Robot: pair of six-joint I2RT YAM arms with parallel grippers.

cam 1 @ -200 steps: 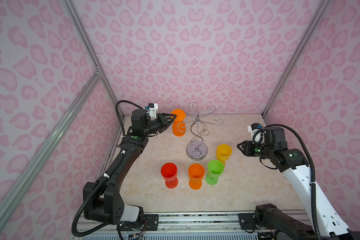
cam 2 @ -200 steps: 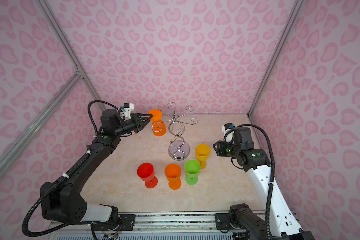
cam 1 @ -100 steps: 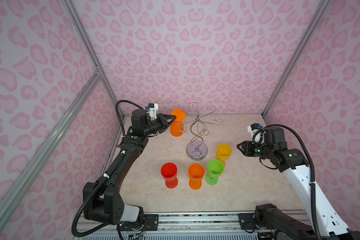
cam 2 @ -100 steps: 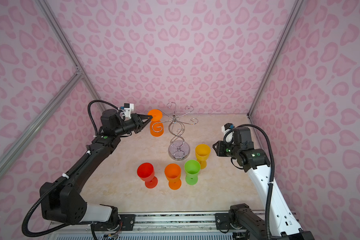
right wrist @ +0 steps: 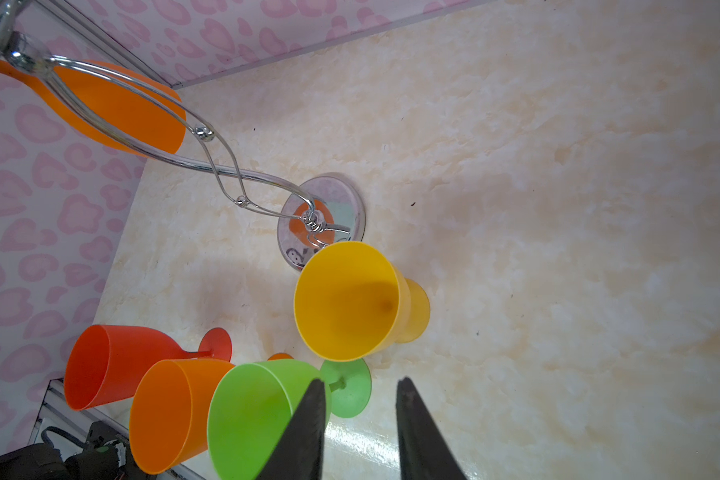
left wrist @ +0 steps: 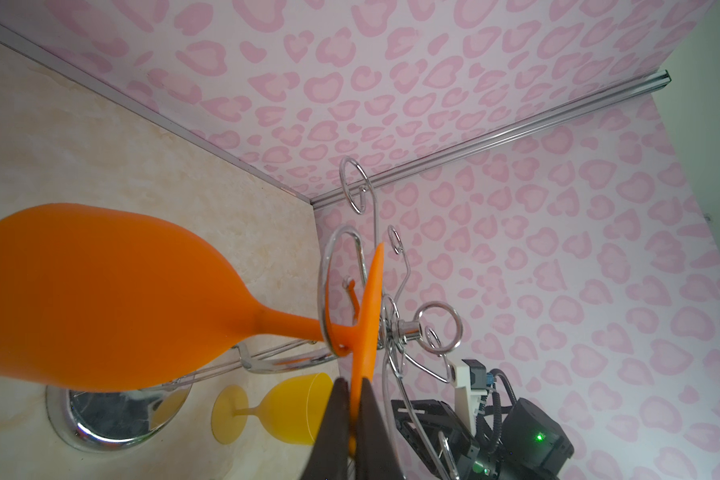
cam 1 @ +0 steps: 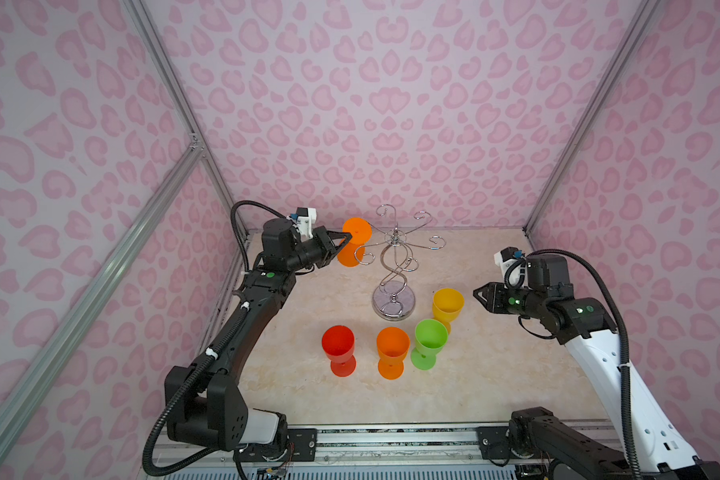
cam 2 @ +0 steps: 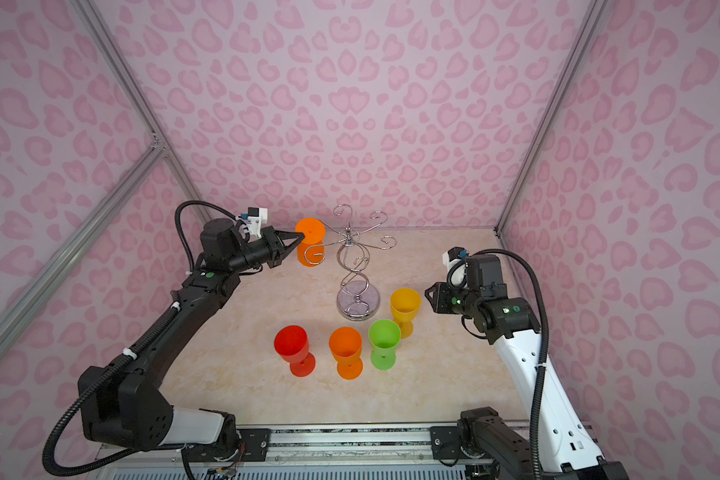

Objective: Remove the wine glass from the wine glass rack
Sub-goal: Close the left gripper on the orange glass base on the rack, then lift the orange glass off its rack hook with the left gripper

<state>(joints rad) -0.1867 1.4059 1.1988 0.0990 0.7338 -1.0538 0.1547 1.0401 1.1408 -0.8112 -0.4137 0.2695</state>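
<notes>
Near back-left corner of table (cam 1: pixel 495 374): orange wine glass (cam 1: pixel 355 245) is hung inverted from wine glass rack (cam 1: pixel 393 266).
Left gripper (left wrist: pixel 352 382): clamped onto the glass's foot rim.
Right gripper (right wrist: pixel 361 380): held partly open, empty.
Done: grasp, apparently seated.
Outstanding: unhooking.

We find no readable text, label, brand, number or sign in any view. Walls carry only pink heart-like pattern. Glasses, rack, table and arms show us no print.
</notes>
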